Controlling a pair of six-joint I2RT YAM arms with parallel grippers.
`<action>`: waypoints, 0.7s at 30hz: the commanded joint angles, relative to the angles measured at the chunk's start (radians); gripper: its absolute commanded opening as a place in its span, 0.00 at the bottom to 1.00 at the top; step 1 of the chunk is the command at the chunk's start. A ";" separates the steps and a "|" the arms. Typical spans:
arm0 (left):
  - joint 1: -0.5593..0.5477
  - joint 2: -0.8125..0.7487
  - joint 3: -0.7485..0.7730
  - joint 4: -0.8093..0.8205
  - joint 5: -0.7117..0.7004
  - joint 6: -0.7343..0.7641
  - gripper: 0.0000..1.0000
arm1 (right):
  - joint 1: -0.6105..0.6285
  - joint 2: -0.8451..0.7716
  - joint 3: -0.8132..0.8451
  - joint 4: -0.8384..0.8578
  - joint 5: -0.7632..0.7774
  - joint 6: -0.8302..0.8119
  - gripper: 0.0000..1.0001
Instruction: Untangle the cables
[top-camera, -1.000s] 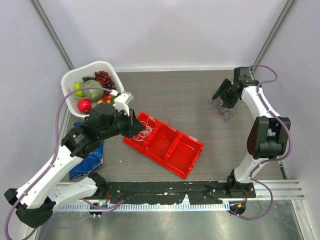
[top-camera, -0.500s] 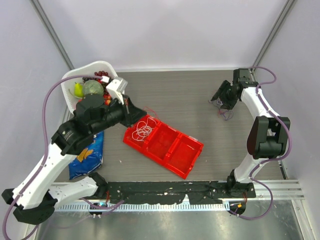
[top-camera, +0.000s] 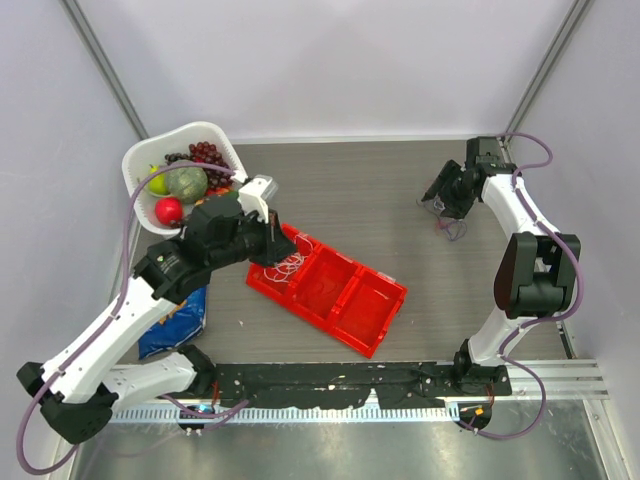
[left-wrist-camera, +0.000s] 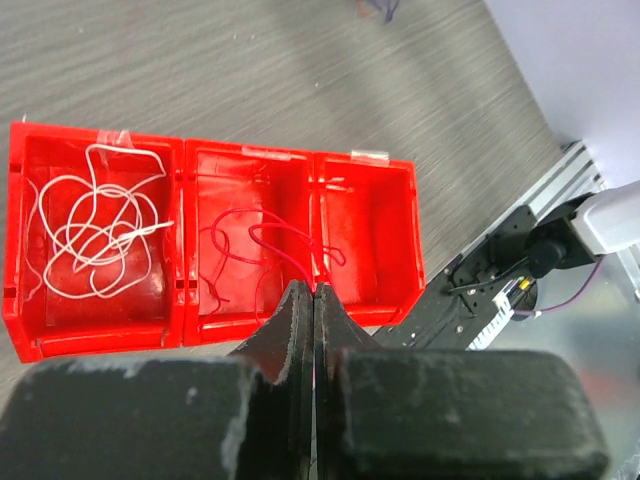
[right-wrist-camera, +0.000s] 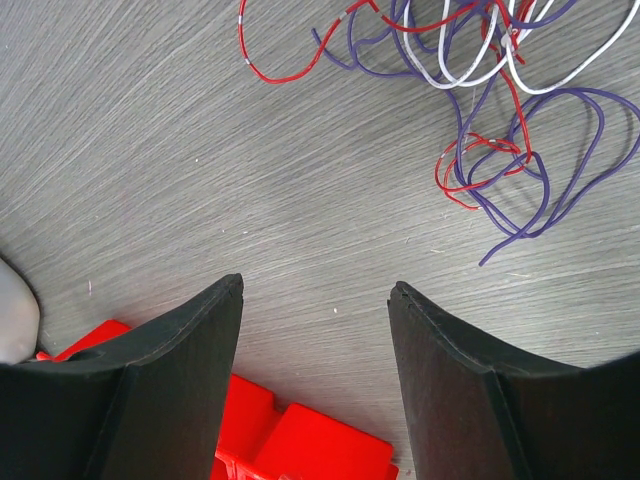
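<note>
At upper right of the overhead frame, the tangled cables (top-camera: 452, 226) lie on the table (top-camera: 370, 190) beneath the right fingers (right-wrist-camera: 185, 340), spread wide; I'd pinch one strand alone. The left fingers (left-wrist-camera: 295, 330) sit pressed together over the red tray (left-wrist-camera: 110, 338).

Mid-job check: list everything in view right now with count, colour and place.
red tray: one, red, three compartments, mid-table
white cable: one, white, tray's end compartment
red cable: one, red, held in left pincer, over tray
cable tangle: one bunch, red, purple and white, on table, far right
basket: one, white, far-left corner
fruit: several pieces, mixed colours, in basket
snack bag: one, blue, table's left edge
table: one, grey wood-grain
left pincer: one, black, shut, over tray
right pincer: one, black, open, over table
</note>
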 joint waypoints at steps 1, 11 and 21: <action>-0.003 0.058 -0.031 0.041 0.021 -0.007 0.00 | -0.001 -0.061 0.005 0.026 -0.010 -0.007 0.65; -0.003 0.321 0.019 0.142 -0.067 0.058 0.00 | -0.001 -0.098 -0.025 0.008 -0.012 -0.013 0.65; -0.004 0.404 -0.130 0.152 0.021 0.095 0.00 | -0.001 -0.113 -0.055 0.012 -0.020 -0.016 0.65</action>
